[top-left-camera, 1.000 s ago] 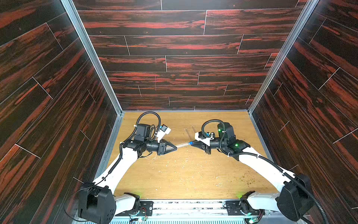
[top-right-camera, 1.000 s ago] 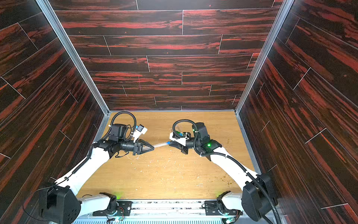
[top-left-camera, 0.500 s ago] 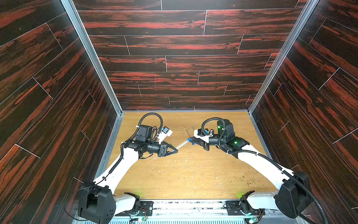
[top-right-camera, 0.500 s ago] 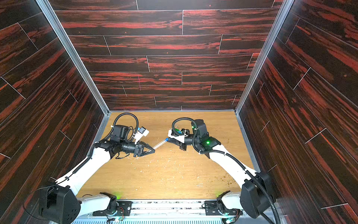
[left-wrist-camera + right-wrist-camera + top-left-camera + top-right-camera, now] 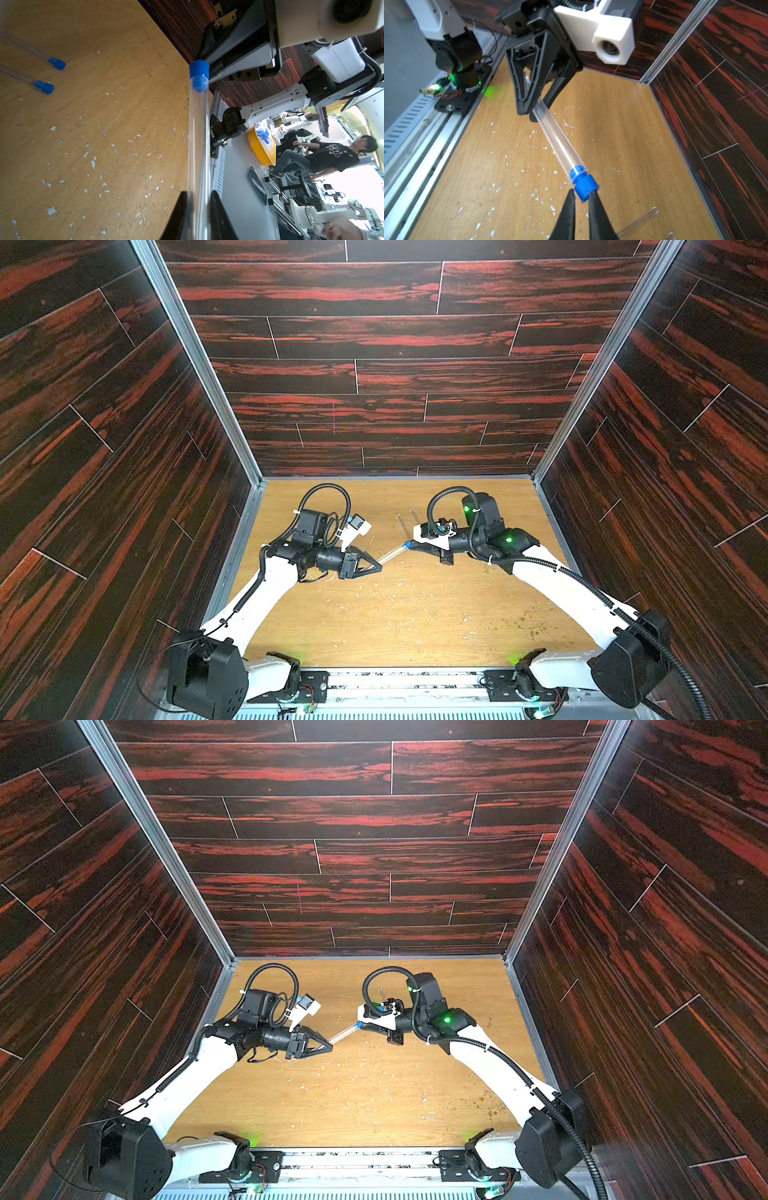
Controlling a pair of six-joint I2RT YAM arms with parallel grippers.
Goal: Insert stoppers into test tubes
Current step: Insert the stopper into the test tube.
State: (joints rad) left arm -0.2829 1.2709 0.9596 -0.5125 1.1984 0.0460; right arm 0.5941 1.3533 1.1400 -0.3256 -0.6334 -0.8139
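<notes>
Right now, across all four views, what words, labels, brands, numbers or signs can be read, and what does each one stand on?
No text can be read in any view.
On the black T-shirt in the background of the left wrist view: a pale print, too blurred to read.
On the held test tube and its blue stopper: no marking visible.
</notes>
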